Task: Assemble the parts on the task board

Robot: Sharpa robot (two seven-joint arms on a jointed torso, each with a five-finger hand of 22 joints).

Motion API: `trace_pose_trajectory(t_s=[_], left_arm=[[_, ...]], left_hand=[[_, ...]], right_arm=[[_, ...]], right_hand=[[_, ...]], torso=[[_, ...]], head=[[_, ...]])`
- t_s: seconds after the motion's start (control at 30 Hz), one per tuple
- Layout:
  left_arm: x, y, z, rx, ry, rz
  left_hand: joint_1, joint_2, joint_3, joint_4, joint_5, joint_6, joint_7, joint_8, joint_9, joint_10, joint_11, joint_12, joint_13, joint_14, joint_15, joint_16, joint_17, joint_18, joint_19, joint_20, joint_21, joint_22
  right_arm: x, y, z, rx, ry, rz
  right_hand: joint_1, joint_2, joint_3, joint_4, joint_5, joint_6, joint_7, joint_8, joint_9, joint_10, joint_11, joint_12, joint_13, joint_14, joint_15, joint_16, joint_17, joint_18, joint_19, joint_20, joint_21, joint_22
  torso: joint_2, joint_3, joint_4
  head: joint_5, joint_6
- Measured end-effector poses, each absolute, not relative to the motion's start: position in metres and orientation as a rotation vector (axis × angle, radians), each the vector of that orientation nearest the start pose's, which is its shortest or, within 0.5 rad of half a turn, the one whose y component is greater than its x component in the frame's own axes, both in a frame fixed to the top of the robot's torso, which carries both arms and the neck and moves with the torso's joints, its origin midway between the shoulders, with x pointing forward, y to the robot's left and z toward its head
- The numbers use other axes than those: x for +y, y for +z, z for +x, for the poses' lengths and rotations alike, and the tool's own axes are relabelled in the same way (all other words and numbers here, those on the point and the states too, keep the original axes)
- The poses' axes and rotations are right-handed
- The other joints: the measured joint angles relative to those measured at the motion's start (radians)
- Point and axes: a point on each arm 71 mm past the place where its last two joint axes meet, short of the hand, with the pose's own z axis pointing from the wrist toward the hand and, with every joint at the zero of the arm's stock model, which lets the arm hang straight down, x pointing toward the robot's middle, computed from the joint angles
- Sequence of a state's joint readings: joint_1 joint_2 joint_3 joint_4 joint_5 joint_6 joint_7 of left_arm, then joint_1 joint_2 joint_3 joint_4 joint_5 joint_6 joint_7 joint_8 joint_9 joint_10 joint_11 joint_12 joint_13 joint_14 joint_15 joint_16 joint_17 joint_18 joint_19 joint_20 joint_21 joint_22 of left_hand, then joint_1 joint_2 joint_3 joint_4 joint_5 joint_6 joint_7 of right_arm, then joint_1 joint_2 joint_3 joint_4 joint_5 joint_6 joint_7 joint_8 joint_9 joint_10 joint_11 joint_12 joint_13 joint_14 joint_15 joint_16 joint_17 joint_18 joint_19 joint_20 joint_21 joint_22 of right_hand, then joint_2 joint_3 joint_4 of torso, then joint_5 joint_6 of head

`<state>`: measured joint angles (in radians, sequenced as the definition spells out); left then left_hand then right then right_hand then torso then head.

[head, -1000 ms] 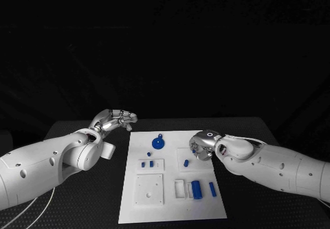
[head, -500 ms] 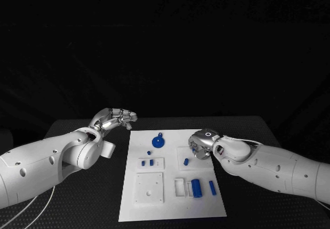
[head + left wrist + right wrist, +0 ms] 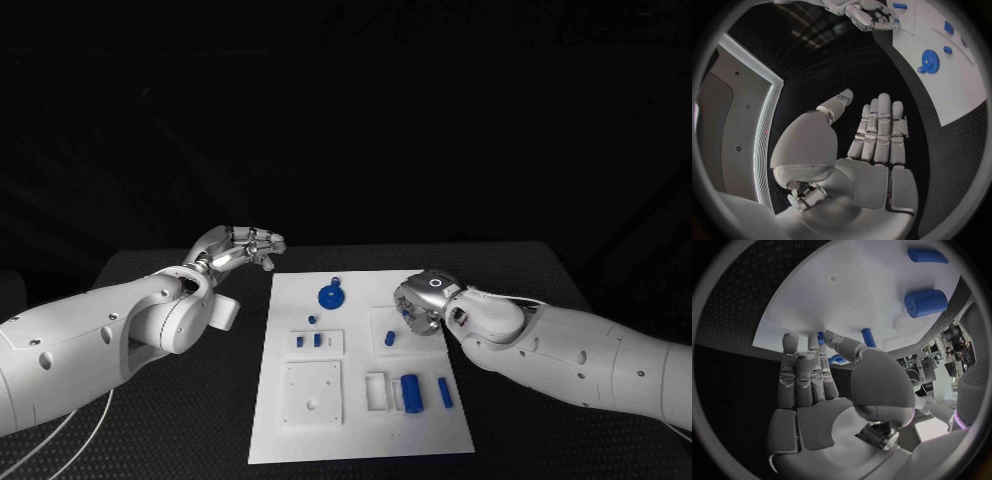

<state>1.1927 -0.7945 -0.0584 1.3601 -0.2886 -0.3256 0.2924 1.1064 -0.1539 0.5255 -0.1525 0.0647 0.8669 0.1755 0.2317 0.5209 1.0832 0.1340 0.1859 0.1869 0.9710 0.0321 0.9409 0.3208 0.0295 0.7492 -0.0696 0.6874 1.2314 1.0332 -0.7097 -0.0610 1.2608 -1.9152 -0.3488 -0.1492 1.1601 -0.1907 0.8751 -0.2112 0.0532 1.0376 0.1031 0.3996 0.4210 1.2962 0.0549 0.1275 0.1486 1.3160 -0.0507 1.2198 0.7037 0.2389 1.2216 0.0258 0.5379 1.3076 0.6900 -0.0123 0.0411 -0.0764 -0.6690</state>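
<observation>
Lying lengthwise along task board point(image 3: 361, 420): blue cylinder point(image 3: 411, 393)

A robotics test lab: a black, fine-textured counter point(image 3: 173, 420) stands before a wholly dark backdrop, carrying a flat white rectangular task board point(image 3: 361, 440) with moulded recesses and small blue plastic parts point(image 3: 411, 393), set between two white robot arms.

Task board point(image 3: 364, 420): plain white plate. Parts: solid blue throughout, namely a toothed gear point(image 3: 332, 297), a thick cylinder point(image 3: 411, 394), a slim peg point(image 3: 444, 393) and small studs point(image 3: 309, 341). Table point(image 3: 173, 420): black, with a fine dotted weave. Left hand point(image 3: 242, 246) and right hand point(image 3: 420, 304): silver, on white arms.
</observation>
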Motion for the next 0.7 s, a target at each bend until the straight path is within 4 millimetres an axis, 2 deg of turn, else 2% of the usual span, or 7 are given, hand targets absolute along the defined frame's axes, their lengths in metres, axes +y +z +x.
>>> trace_pose_trajectory(t_s=[0.4, 0.7], left_arm=[[0.235, -0.201, 0.515, 1.534, -1.278, -0.892], [0.237, -0.201, 0.516, 1.531, -1.271, -0.897]], left_hand=[[0.0, 0.0, 0.0, 0.0, 0.0, 0.0, 0.0, 0.0, 0.0, 0.0, 0.0, 0.0, -0.001, 0.004, -0.003, 0.0, 0.002, -0.001, 0.0, 0.0, 0.0, 0.0], [-0.001, 0.001, 0.0, 0.0, 0.0, -0.002, 0.002, 0.0, -0.001, 0.0, -0.001, 0.0, -0.002, 0.004, -0.003, 0.0, 0.003, -0.006, 0.0, 0.0, 0.0, 0.0]], right_arm=[[-0.203, -0.283, 0.482, 1.627, 0.338, -0.481], [-0.204, -0.254, 0.485, 1.563, 0.369, -0.452]], right_hand=[[0.0, 0.0, 0.004, 0.004, 0.0, 0.005, -0.005, 0.005, 0.006, 0.003, -0.003, 0.0, 0.005, -0.004, -0.004, 0.005, 0.0, 0.0, 0.004, -0.003, 0.008, 0.0], [0.0, 0.0, 0.006, 0.006, 0.0, 0.005, -0.005, 0.005, 0.007, 0.005, -0.005, -0.001, 0.005, -0.005, -0.005, 0.007, 0.0, 0.0, 0.004, -0.003, 0.014, 0.0]], torso=[[0.0, -0.0002, -0.0001], [0.0, -0.0009, -0.0002]], head=[[0.001, 0.0], [0.003, 0.0]])
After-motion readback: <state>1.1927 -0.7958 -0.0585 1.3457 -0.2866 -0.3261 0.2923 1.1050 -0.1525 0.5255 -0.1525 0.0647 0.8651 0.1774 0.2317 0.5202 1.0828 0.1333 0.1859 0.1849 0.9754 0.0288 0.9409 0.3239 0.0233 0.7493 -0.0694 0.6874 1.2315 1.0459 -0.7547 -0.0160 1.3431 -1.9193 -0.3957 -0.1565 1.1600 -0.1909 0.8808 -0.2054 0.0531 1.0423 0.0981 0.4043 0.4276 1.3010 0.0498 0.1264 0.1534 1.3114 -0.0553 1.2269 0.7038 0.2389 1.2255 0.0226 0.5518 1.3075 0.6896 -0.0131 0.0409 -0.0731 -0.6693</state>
